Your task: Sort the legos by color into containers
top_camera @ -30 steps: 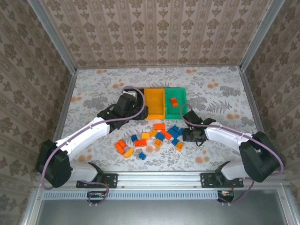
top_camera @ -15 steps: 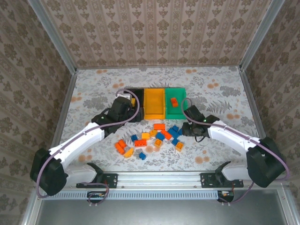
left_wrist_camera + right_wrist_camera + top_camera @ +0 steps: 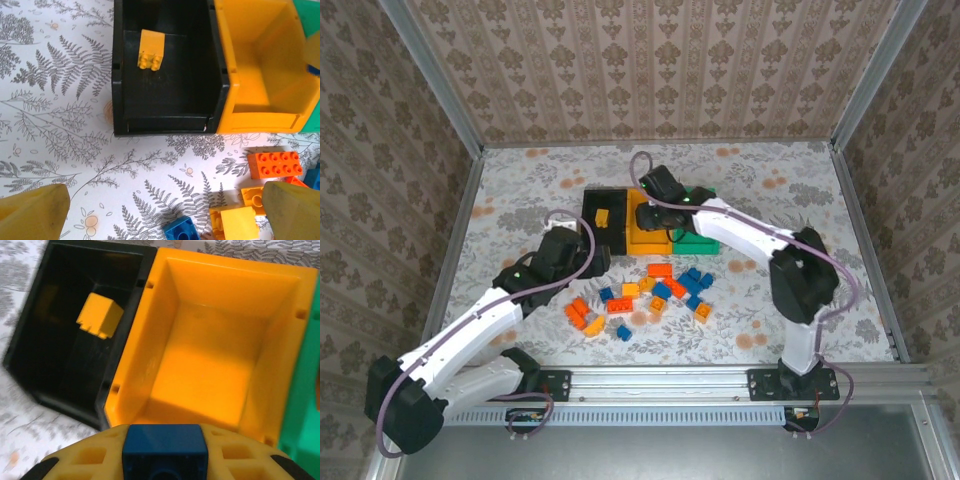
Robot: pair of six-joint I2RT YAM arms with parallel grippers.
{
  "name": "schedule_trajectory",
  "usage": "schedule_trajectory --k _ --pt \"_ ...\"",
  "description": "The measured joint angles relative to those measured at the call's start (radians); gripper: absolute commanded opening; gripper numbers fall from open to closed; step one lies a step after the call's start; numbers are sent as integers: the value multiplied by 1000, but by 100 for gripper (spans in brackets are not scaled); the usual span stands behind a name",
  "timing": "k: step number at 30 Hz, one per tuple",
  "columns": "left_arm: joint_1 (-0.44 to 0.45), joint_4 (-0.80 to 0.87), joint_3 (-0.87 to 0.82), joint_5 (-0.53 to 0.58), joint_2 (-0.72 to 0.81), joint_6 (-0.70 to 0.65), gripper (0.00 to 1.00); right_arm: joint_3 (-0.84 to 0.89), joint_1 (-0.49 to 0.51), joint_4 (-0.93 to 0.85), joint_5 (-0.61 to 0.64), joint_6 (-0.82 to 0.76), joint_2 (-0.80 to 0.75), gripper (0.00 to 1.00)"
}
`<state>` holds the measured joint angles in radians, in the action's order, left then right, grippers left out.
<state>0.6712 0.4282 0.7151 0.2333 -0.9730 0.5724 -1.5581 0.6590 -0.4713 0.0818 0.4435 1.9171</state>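
Note:
Three joined containers stand in a row: a black bin, a yellow-orange bin and a green bin. One yellow brick lies in the black bin. My right gripper hangs over the yellow-orange bin, shut on a blue brick. My left gripper is open and holds nothing, just in front of the black bin. Loose legos lie in front of the bins.
By the left gripper lie an orange brick, a blue brick and a yellow brick. The right arm crosses over the green bin. Bare patterned tabletop stretches left of the black bin and behind the row.
My right gripper closed on a blue brick at the pile and swung up and left over the yellow-orange bin. My left gripper pulled back from the black bin, where a yellow brick now shows.

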Motion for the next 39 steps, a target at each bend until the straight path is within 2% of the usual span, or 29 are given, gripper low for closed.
schedule_trajectory --k 5,9,13,17,21,24,27,28,33,39 --pt "-6 27 -9 0 2 24 100 -100 0 -42 47 -3 129 44" --pt "-12 37 -15 0 4 42 100 -136 0 -63 65 -6 156 58" --pt "-14 45 -22 0 8 53 100 -149 0 -63 72 -3 157 66" --pt "-19 66 -22 0 14 73 99 -127 0 -52 71 1 132 67" --pt "-19 102 -33 -15 12 129 97 -16 0 -21 66 13 32 68" --pt "-31 134 -69 -56 -11 178 90 79 0 11 63 30 -53 68" --pt "-39 162 -116 -115 -60 218 75 158 0 37 63 40 -119 68" --pt "-39 172 -129 -134 -77 230 74 180 0 47 63 43 -135 68" --pt "-39 212 -157 -201 -107 270 71 247 -1 75 61 54 -170 68" --pt "-28 283 -161 -215 -37 307 71 300 -13 92 61 58 -191 68"
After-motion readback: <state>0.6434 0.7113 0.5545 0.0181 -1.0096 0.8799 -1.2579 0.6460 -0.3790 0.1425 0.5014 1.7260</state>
